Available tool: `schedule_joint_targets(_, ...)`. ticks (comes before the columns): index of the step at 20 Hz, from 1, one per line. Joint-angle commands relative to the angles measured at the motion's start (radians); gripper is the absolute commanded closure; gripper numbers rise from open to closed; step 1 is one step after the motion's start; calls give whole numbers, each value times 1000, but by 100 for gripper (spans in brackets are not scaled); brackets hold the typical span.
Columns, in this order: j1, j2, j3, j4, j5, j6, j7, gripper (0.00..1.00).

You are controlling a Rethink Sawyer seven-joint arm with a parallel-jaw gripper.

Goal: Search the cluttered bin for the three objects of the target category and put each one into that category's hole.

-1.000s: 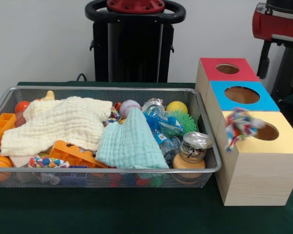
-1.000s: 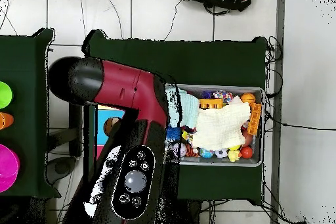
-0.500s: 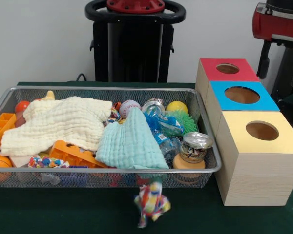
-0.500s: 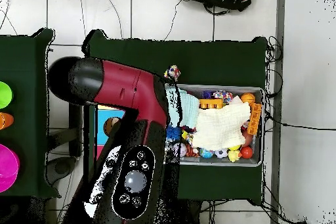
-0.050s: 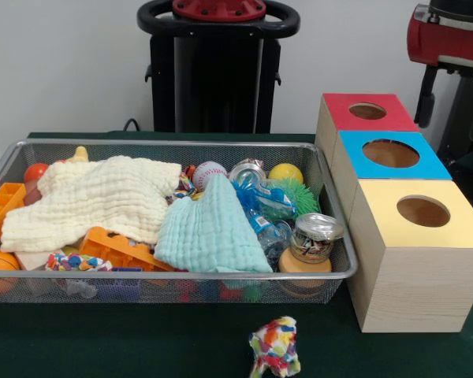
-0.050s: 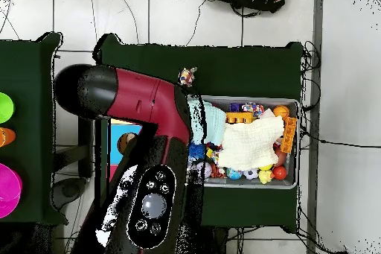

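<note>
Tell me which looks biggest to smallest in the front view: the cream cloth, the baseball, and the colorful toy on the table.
1. cream cloth
2. colorful toy, though it sits nearer the camera
3. baseball

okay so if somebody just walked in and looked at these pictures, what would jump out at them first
Probably the multicoloured rope toy lying alone on the green table, in front of the wire bin and outside it. Next, the bin itself, heaped with toys under a cream cloth and a pale blue cloth. Beside it stand three wooden boxes with red, blue and yellow holed tops.
</note>
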Motion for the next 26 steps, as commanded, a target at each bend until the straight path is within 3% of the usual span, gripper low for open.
schedule_joint_targets(1, -76, 53, 98, 93, 6, -131, 141, 0)
schedule_joint_targets(6, -142, 146, 135, 24, -18, -211, 72, 0)
schedule_joint_targets(12, -160, 237, 116, -112, -39, -154, 92, 0)
schedule_joint_targets(16, -181, 222, 148, -72, -30, -197, 59, 0)
schedule_joint_targets(21, -191, 235, 157, -85, -28, -197, 53, 0)
schedule_joint_targets(26, -184, 209, 171, -32, -23, -237, 56, 0)
